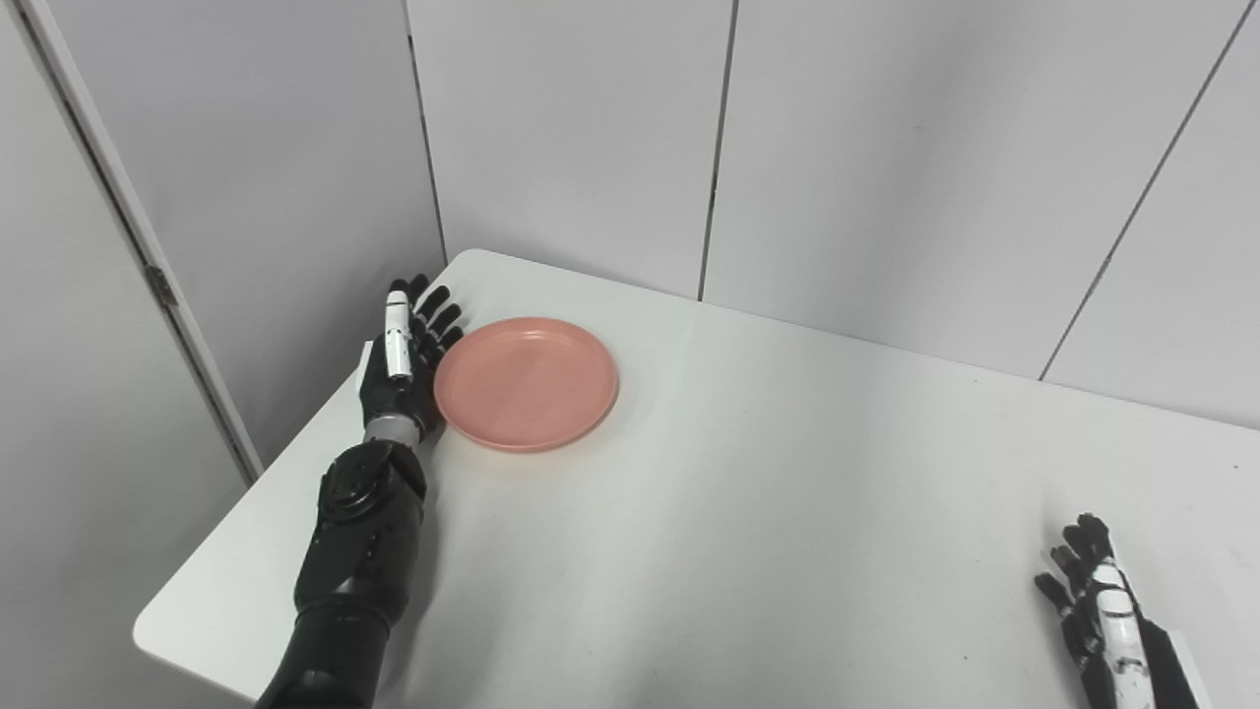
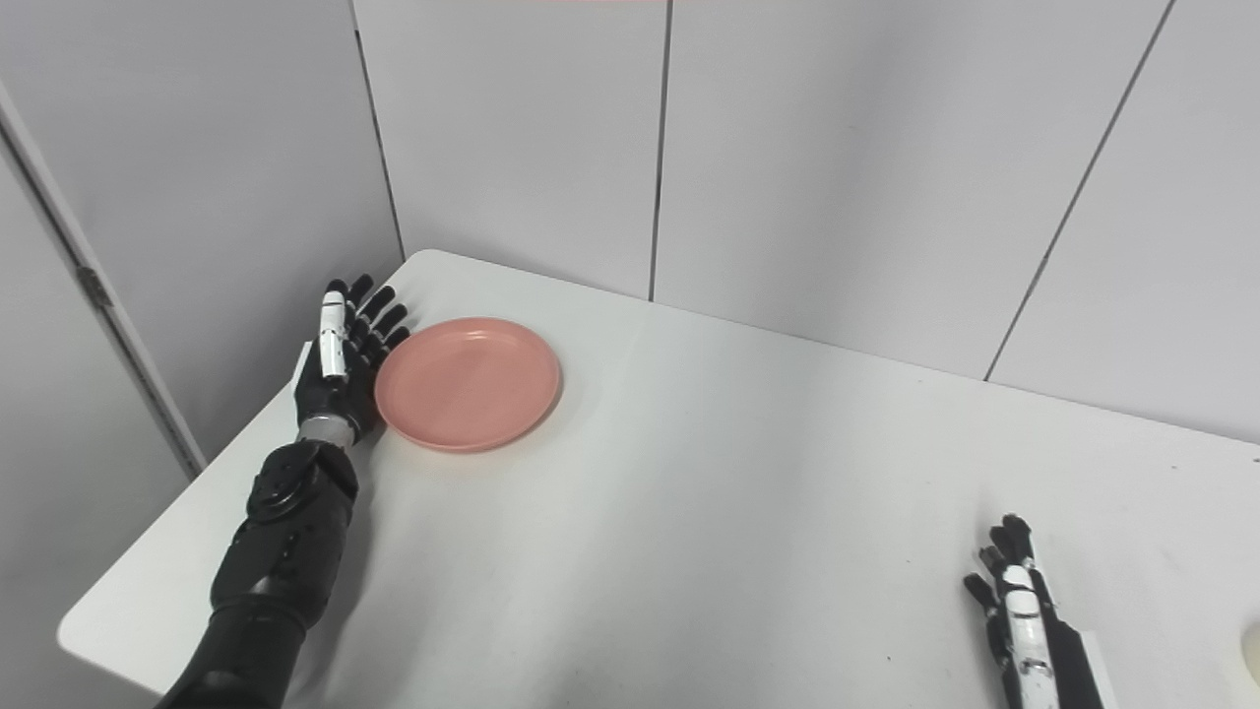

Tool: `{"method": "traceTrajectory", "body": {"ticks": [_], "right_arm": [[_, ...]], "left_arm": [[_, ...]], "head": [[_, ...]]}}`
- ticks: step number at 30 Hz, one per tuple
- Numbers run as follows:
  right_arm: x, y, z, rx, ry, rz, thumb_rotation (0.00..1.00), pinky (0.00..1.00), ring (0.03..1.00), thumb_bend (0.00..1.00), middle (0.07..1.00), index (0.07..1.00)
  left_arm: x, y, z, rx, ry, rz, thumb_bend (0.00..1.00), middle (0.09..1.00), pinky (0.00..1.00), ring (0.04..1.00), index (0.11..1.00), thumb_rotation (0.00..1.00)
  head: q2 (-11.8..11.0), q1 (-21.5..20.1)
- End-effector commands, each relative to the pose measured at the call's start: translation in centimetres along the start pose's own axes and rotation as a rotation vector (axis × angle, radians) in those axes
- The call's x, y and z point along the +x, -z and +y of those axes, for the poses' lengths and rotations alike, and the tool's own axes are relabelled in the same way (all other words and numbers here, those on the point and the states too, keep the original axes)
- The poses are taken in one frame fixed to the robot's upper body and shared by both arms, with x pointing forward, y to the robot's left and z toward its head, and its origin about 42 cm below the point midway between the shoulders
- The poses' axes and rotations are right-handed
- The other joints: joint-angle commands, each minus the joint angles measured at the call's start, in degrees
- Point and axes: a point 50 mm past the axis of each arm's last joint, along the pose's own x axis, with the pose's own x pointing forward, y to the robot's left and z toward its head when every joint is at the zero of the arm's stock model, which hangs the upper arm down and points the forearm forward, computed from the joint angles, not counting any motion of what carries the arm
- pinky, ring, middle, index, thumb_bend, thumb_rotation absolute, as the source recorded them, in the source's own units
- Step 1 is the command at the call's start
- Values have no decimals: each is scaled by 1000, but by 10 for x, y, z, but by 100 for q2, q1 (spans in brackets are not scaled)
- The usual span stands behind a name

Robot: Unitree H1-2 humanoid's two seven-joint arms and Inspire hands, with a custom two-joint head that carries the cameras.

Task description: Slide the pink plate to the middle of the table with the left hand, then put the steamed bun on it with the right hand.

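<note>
The left hand [image 1: 402, 354] is held open, fingers spread, beside the pink plate [image 1: 527, 383]; contact is perhaps made. Stiff and light, the plate is best pushed at its left rim.

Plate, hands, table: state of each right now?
Pink plate: empty, flat on the table near its far left corner, not yet in the middle.
Left robot hand: open, fingers straight, edge-on beside the plate's left rim.
Right robot hand: open, holding nothing, low at the near right.
Table: white, bare across the middle.
Pale object: cut off at the right edge, can't identify.
</note>
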Motion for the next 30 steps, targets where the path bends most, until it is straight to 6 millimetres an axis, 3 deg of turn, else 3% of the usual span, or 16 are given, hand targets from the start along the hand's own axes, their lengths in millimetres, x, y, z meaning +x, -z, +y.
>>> {"method": "traceTrajectory", "body": {"ticks": [1,7,30], "right_arm": [[-3,0,-1,-2,12,30,1000,1000,1000,41,1000,1000],[-3,2,0,-12,11,32,1000,1000,1000,22,1000,1000],[-3,17,5,-9,13,31,1000,1000,1000,139,1000,1000]], "left_arm": [[-6,24,-4,-5,6,110,438,908,908,894,909,1000],[-7,28,-16,-5,43,130,440,902,916,892,907,1000],[-26,57,-84,78,236,251,448,873,880,874,872,980]], "head": [[12,-39],[18,-164],[18,-796]]}}
